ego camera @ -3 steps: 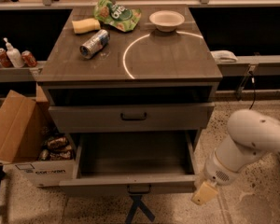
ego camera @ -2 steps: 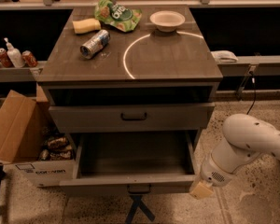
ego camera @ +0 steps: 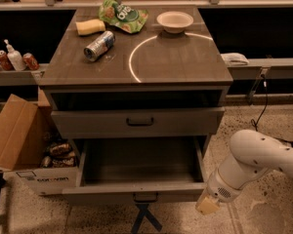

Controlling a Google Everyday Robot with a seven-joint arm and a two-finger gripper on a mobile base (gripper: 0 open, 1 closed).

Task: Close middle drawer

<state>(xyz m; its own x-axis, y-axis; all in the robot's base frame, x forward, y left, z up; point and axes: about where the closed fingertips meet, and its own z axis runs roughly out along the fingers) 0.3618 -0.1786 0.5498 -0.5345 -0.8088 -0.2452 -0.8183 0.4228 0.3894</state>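
The middle drawer [ego camera: 141, 167] is pulled far out of the grey cabinet. Its plain grey box interior is empty, and its flat front panel [ego camera: 107, 195] faces me with a small dark handle [ego camera: 145, 197] at the centre. My gripper [ego camera: 207, 205] is at the end of the white arm [ego camera: 256, 160], low at the right. It sits just right of the drawer's front right corner, at about the height of the front panel. I cannot tell whether it touches the panel.
Above it, another drawer front [ego camera: 136, 123] with a dark handle stands slightly out. The cabinet top [ego camera: 176, 57] holds a can [ego camera: 98, 45], sponge [ego camera: 90, 27], chip bag [ego camera: 123, 14] and bowl [ego camera: 175, 21]. A cardboard box [ego camera: 19, 145] stands at the left. A dark tape X is on the floor below the drawer.
The arm and gripper have shifted left, closer to the open drawer's front right corner. The drawer has not visibly moved.
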